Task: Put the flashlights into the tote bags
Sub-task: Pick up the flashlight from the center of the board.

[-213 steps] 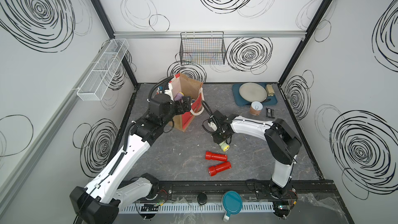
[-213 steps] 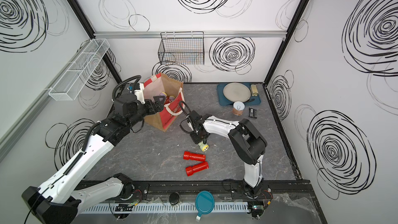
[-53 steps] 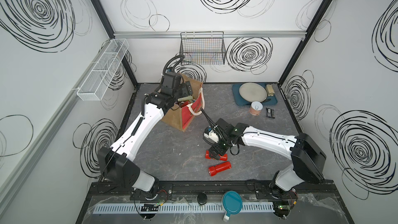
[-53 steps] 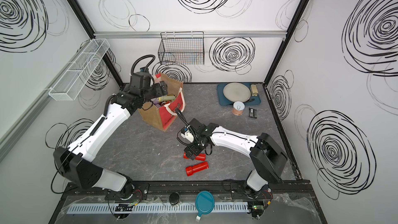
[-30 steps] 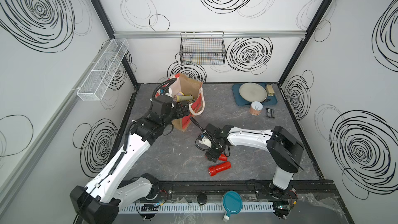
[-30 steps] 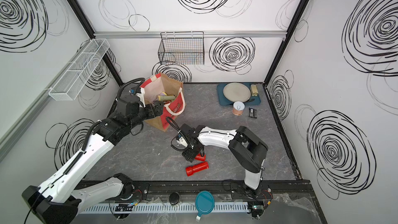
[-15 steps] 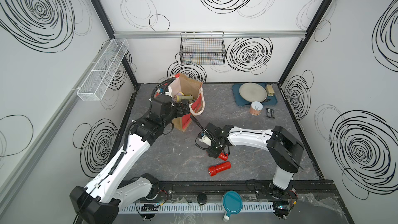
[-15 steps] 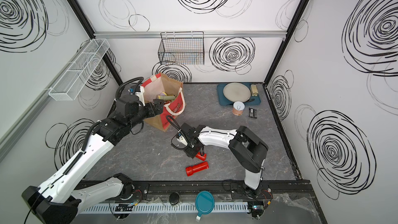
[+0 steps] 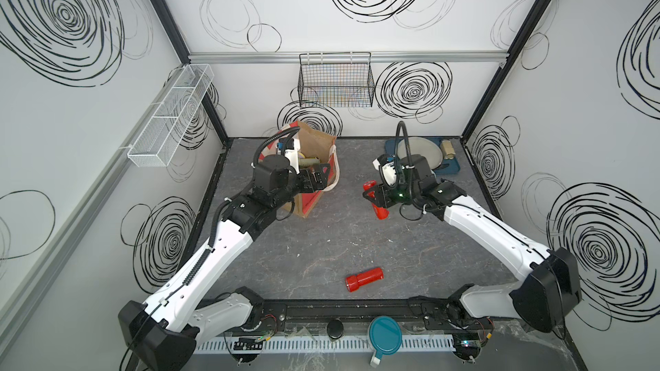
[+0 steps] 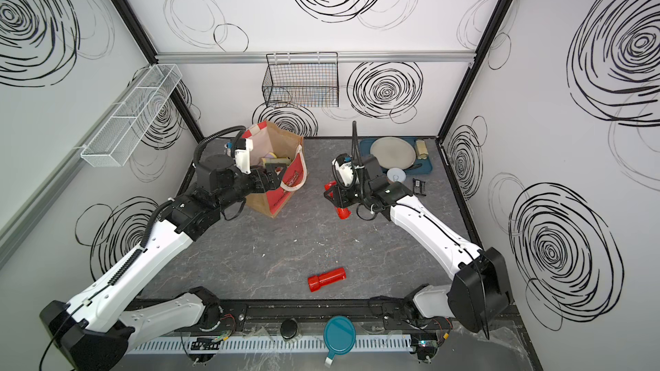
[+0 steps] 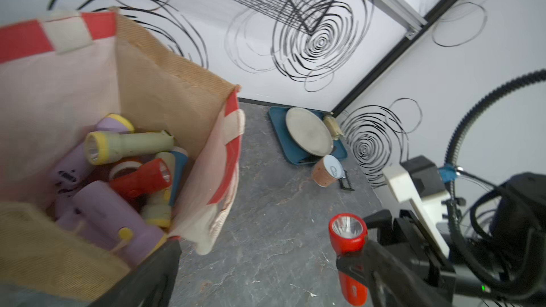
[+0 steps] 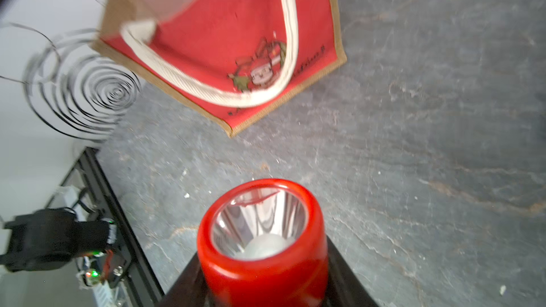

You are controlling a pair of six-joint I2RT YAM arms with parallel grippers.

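Note:
The tote bag [image 9: 318, 151] [image 10: 285, 180] stands at the back left, brown jute with red panels and cream handles. In the left wrist view several flashlights [image 11: 127, 146] lie inside the tote bag [image 11: 165, 84], lilac, pale green, red and blue. My left gripper [image 9: 319, 178] [image 11: 266, 273] hangs open at the bag's near rim. My right gripper [image 9: 373, 198] [image 10: 334, 198] [image 12: 263, 290] is shut on a red flashlight [image 9: 375, 198] [image 11: 347, 237] [image 12: 263, 246], held head up to the right of the bag. A second red flashlight [image 9: 364, 279] [image 10: 326, 279] lies on the floor near the front.
A blue tray with a grey plate [image 9: 421, 151] sits at the back right, a tan cup with a white lid [image 10: 396, 175] beside it. A black wire basket [image 9: 335, 80] hangs on the back wall, a white wire shelf [image 9: 171, 115] on the left wall. A teal lid [image 9: 384, 331] rests by the front rail.
My right gripper closed on a red flashlight on the floor and has lifted it up and back, to the right of the bag. The left gripper has stayed open by the bag.

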